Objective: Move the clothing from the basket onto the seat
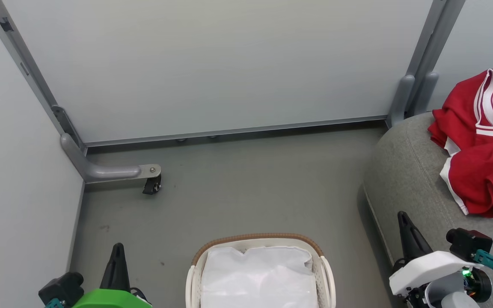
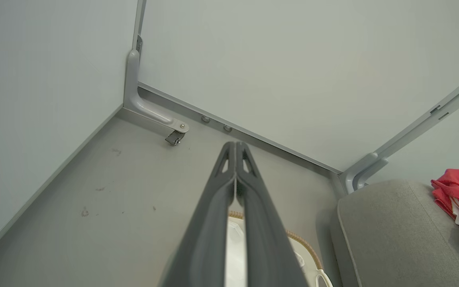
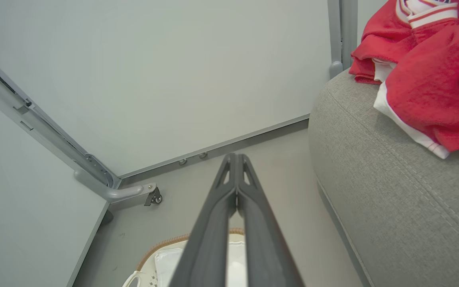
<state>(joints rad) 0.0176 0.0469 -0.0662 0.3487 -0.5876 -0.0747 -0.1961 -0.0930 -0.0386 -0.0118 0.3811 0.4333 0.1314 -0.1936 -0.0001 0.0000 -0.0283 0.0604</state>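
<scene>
head view: one basket (image 1: 257,236), one seat (image 1: 405,179), two red garments (image 1: 482,171).

**Three cameras, one corner**

The head camera looked steeply down from above: basket (image 1: 255,236) near the bottom edge, seat (image 1: 405,179) at right. Each wrist camera sat lower, angled toward the castor foot (image 1: 151,185); all three views shared it, basket and seat.
</scene>
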